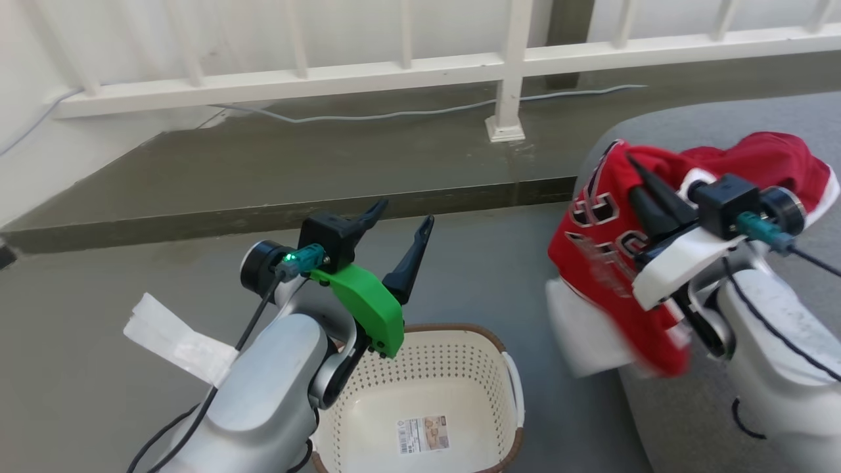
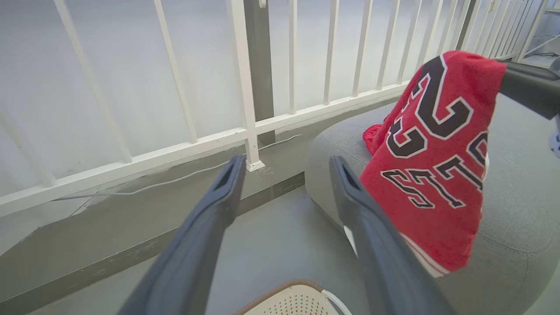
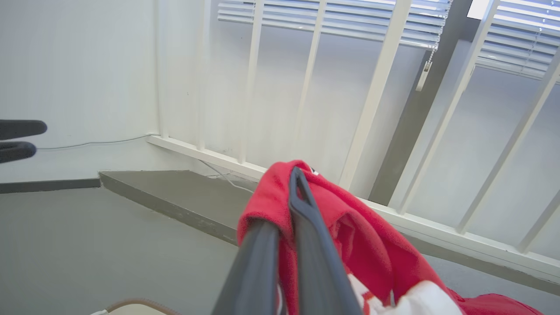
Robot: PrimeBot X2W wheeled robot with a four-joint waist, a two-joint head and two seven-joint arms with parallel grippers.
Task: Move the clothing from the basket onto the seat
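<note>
jersey [image 1: 591,256]: soft matt red cloth | basket [image 1: 453,358]: smooth cream perforated plastic, brown woven-look rim | label [image 1: 424,435]: printed paper | seat [image 2: 520,210]: matt grey woven fabric | floor [image 1: 473,263]: smooth, matt grey | railing [image 1: 394,69]: smooth white paint

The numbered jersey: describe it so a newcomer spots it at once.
Find the big grey seat on the right. Over its left edge the right hand holds up a red jersey. Unlike the plain red cloth behind it, it bears dark, white-edged numbers.
</note>
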